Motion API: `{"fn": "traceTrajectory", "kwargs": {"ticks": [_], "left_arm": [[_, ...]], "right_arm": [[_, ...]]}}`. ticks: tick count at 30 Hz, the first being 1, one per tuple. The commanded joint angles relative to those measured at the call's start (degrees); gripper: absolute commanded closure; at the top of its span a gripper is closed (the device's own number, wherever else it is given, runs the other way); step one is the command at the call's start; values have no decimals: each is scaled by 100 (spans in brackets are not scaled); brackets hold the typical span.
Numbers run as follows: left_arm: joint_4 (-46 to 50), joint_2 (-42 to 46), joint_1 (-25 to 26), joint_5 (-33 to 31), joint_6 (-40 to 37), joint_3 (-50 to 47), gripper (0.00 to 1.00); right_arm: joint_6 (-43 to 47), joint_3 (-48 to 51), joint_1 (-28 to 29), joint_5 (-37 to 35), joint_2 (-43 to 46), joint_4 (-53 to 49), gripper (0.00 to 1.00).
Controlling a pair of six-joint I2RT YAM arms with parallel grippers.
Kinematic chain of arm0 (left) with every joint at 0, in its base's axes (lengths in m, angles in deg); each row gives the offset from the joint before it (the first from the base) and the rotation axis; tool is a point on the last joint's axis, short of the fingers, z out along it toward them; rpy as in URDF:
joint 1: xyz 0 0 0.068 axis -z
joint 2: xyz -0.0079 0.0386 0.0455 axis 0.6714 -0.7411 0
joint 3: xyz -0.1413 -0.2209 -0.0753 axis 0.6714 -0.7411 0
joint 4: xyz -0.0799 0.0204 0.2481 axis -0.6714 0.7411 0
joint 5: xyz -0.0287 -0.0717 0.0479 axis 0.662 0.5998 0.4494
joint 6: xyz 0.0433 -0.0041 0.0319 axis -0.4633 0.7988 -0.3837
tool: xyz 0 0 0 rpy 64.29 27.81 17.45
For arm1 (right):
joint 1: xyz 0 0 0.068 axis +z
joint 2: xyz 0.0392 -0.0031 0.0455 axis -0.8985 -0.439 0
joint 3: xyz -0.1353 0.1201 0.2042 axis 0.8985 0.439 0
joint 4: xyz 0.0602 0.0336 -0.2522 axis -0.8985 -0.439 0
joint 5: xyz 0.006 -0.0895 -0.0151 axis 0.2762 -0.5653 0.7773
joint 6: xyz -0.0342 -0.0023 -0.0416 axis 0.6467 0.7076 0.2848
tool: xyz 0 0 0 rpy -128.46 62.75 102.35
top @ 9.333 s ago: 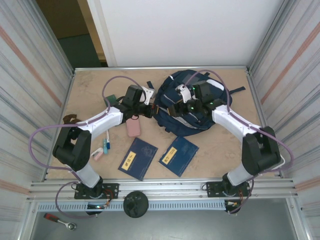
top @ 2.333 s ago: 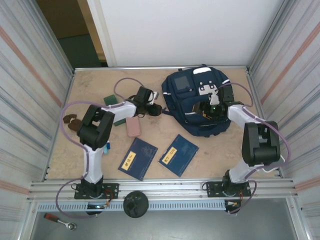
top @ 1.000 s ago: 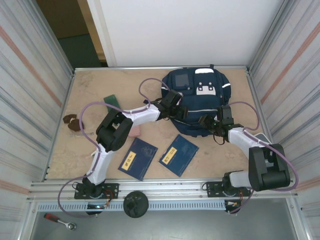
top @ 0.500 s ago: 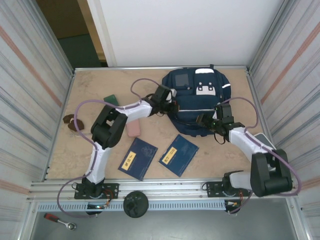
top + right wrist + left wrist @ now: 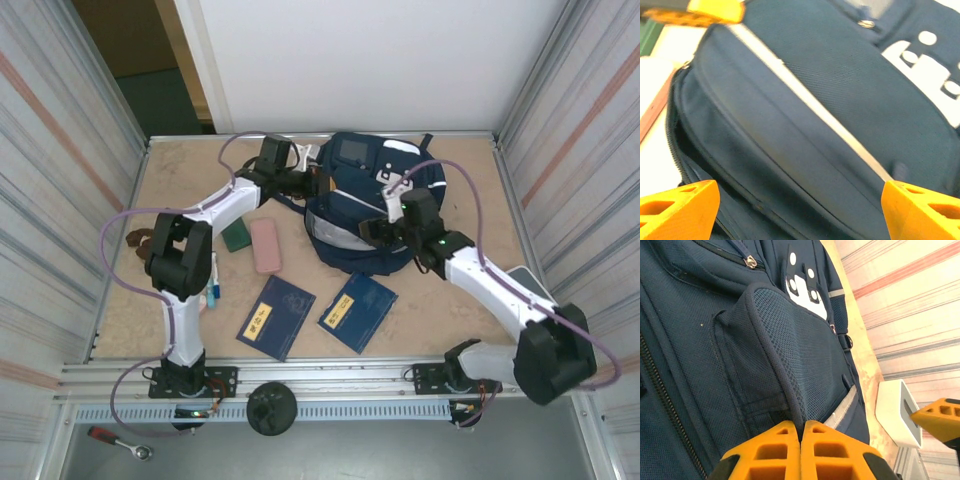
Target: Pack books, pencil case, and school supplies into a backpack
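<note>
Nothing packed yet, I judge. My left gripper [image 5: 800,434] pressed together, pinching backpack [image 5: 350,195] fabric. Right gripper [image 5: 800,210] spread wide above backpack. Books [image 5: 275,317], pencil case [image 5: 265,245], pens [image 5: 212,291] lie outside, nearer and left of backpack.

The backpack [image 5: 365,215] sits at the back of the counter [image 5: 175,175]. The pencil case [image 5: 265,245] lies just left of it. One book [image 5: 276,317] lies in front of the pencil case. The other book [image 5: 357,311] lies beside it, in front of the backpack. The pens [image 5: 212,290] lie left of the books.
</note>
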Motion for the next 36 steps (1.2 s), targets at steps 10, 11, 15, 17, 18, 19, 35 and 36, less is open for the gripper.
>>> {"fn": "traceTrajectory", "kwargs": {"ticks": [10, 11, 15, 17, 18, 19, 35, 36], "left_arm": [[60, 186, -188, 560, -74, 679, 100], [39, 165, -189, 569, -49, 694, 100], [60, 59, -203, 367, -10, 801, 100], [189, -38, -256, 297, 27, 893, 100], [211, -55, -283, 257, 23, 896, 100], [311, -49, -323, 158, -14, 887, 99], [-190, 3676, 918, -2822, -201, -4340, 26], [-224, 3630, 1187, -2791, -116, -4417, 26]], "right_arm": [[803, 349, 892, -498, 139, 45, 22], [748, 340, 887, -748, 35, 56, 25], [618, -20, 699, -1621, -746, 269, 53], [516, -345, 510, -1673, -1074, 317, 67], [489, -483, 474, -1758, -1144, 329, 72], [441, -623, 456, -1795, -1161, 291, 76], [-2654, 62, 216, -125, 384, -2678, 15], [-3005, 304, 219, 12, 814, -2879, 13]]}}
